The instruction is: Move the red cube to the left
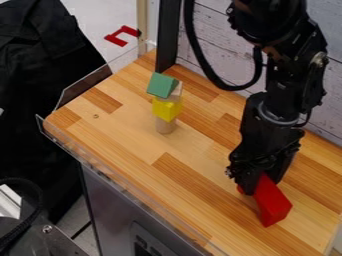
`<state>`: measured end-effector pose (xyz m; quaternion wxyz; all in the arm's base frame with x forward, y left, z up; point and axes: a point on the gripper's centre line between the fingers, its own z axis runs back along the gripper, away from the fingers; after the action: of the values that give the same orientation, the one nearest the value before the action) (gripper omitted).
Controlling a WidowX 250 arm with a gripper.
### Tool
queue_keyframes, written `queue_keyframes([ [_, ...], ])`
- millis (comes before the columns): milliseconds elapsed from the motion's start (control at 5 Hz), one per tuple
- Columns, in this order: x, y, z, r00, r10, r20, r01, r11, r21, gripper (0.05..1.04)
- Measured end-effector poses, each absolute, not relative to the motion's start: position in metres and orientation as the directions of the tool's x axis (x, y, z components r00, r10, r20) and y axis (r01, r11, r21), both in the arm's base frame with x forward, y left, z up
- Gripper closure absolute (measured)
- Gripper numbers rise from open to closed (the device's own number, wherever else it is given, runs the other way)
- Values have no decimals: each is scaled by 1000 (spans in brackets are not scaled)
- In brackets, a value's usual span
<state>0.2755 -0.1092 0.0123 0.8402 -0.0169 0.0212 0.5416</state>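
The red block (272, 202), longer than a cube, is at the lower right of the wooden counter. My gripper (256, 184) hangs down at the block's upper end and covers part of it; a small bit of red shows on the gripper's left side. Whether the block is held cannot be made out, nor whether it touches the counter.
Left of the arm stands a stack: a plain wooden cylinder (165, 126), a yellow block (167, 108), a pale wooden piece (177, 90) and a green block (161, 85). A clear barrier edges the counter (127, 135) at front left; a plank wall rises behind.
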Motion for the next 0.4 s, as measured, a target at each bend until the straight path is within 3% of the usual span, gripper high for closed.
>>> queue_keyframes([
  [400, 274, -69, 42, 284, 959, -16, -956, 282, -85, 525],
])
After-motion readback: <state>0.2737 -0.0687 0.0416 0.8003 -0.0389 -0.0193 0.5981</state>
